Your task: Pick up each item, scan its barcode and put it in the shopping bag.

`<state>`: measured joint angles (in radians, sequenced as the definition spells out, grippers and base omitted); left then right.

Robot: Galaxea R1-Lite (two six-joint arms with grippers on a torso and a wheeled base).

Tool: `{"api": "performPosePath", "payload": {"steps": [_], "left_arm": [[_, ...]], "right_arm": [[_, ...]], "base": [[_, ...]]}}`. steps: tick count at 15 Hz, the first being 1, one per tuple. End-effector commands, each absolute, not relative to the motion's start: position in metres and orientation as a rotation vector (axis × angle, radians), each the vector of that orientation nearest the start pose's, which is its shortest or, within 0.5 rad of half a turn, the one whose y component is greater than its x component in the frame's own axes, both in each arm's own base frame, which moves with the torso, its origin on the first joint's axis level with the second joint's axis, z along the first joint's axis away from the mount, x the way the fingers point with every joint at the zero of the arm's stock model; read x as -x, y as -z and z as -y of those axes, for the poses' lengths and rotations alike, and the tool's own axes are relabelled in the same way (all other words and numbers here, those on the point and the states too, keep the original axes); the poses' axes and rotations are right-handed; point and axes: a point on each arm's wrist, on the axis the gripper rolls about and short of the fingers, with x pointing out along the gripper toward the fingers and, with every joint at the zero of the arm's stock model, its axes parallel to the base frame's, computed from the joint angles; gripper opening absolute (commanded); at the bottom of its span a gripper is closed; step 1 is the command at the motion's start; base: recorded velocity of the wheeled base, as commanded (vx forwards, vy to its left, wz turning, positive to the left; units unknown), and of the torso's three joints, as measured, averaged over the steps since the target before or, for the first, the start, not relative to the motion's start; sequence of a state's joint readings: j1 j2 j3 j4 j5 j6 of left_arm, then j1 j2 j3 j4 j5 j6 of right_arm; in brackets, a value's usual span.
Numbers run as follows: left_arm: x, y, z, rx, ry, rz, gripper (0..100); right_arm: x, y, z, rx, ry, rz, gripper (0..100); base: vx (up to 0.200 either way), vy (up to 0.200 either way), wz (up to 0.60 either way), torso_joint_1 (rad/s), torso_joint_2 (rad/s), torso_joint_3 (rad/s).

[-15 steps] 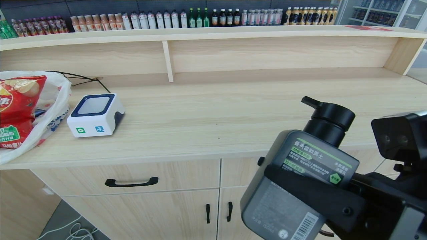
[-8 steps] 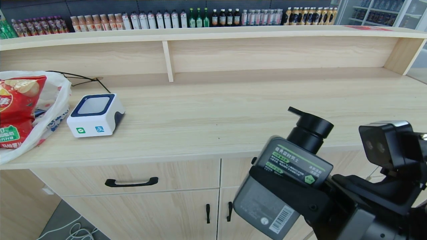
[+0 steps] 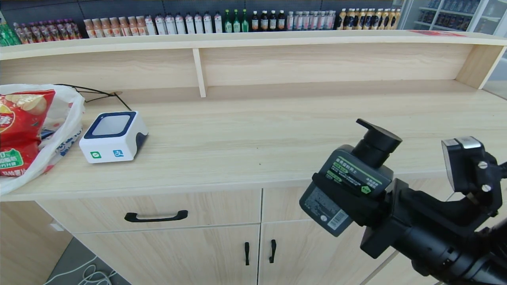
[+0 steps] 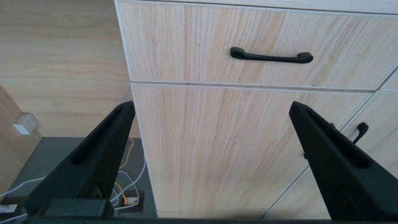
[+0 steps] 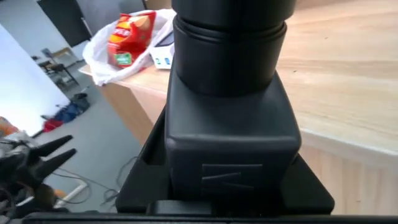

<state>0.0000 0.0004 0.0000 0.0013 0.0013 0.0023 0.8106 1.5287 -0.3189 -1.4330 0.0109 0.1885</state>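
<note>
My right gripper (image 3: 345, 194) is shut on a dark grey pump bottle (image 3: 353, 174) and holds it tilted in the air in front of the counter's front edge, at the right. The bottle's black pump head points up and away, and its barcode (image 3: 337, 219) faces the head camera. In the right wrist view the bottle (image 5: 230, 118) stands close between the gripper's fingers (image 5: 155, 168). The white scanner (image 3: 114, 135) sits on the counter at the left, beside the white shopping bag (image 3: 63, 130), which holds a red chips packet (image 3: 20, 126). My left gripper (image 4: 211, 168) is open and empty, low before the cabinet front.
The wooden counter (image 3: 257, 130) has a raised back shelf (image 3: 237, 59). Below it are a drawer with a black handle (image 3: 156, 216) and cabinet doors (image 3: 259, 251). A black cable (image 3: 95, 95) runs behind the scanner. Bottles line the far shelves.
My right arm has carried the pump bottle farther from the head camera, towards the counter's front edge, and the wrist has turned. The scanner and bag have stayed where they were.
</note>
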Motion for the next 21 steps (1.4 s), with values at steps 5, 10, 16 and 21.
{"api": "performPosePath", "payload": {"steps": [5,10,16,21], "left_arm": [[0.023,-0.075,0.000,-0.003,0.000,-0.002,100],[0.023,-0.075,0.000,-0.006,0.000,-0.002,100],[0.023,-0.075,0.000,-0.003,0.000,-0.002,100],[0.023,-0.075,0.000,-0.006,0.000,-0.002,100]], "right_arm": [[-0.179,-0.183,-0.123,-0.085,-0.584,0.197,0],[-0.194,-0.189,-0.106,-0.006,-0.469,0.245,0],[-0.192,-0.215,-0.103,0.024,-0.327,0.361,0],[-0.188,-0.215,-0.100,0.021,-0.325,0.381,0]], "base": [[0.000,0.000,0.00,0.000,0.00,0.000],[0.000,0.000,0.00,0.000,0.00,0.000],[0.000,0.000,0.00,0.000,0.00,0.000],[0.000,0.000,0.00,0.000,0.00,0.000]]}}
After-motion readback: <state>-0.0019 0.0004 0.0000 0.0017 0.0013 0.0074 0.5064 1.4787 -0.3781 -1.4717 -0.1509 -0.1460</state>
